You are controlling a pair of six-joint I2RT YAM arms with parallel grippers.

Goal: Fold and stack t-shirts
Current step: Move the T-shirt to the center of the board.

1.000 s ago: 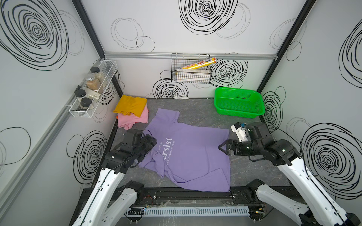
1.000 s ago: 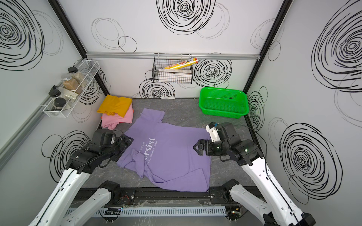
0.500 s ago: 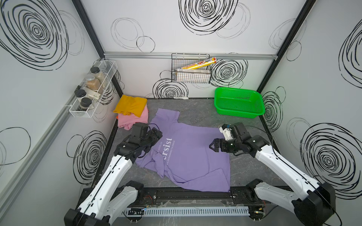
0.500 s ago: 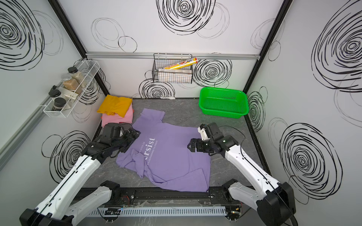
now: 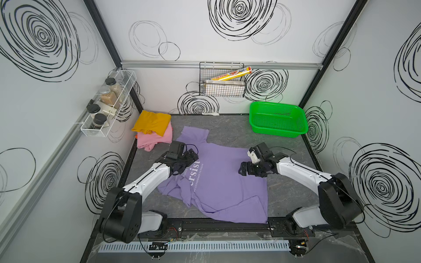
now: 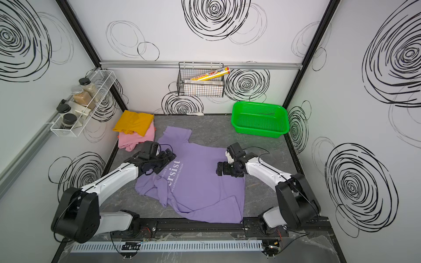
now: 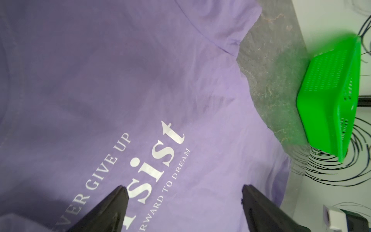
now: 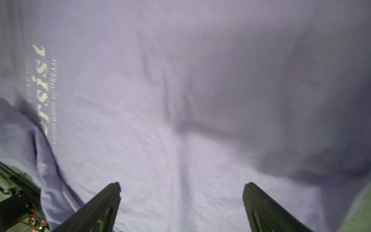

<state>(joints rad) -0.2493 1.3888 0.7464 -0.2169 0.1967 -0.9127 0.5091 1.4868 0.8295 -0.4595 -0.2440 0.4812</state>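
Observation:
A lavender-purple t-shirt [image 5: 218, 182] [image 6: 200, 186] with white lettering lies spread and creased on the grey table, one hem corner folded over near the front. In both top views a folded mustard-yellow t-shirt [image 5: 151, 121] sits on a pink t-shirt [image 5: 158, 136] at the back left. My left gripper [image 5: 192, 157] [image 7: 182, 188] hovers open over the lettering with nothing between its fingers. My right gripper [image 5: 243, 170] [image 8: 182, 185] is open above the purple cloth [image 8: 180, 100] near the shirt's right side, and it is empty too.
A green perforated basket [image 5: 278, 120] [image 7: 331, 96] stands at the back right corner. A wire rack with jars [image 5: 107, 107] hangs on the left wall and a wire basket with rolls [image 5: 222, 84] on the back wall. The black front rail [image 5: 216, 225] borders the table.
Both arms have reached inward over the purple shirt, the left one toward the lettering, the right one leftward onto the shirt's right part. The left jaws have spread a little wider.

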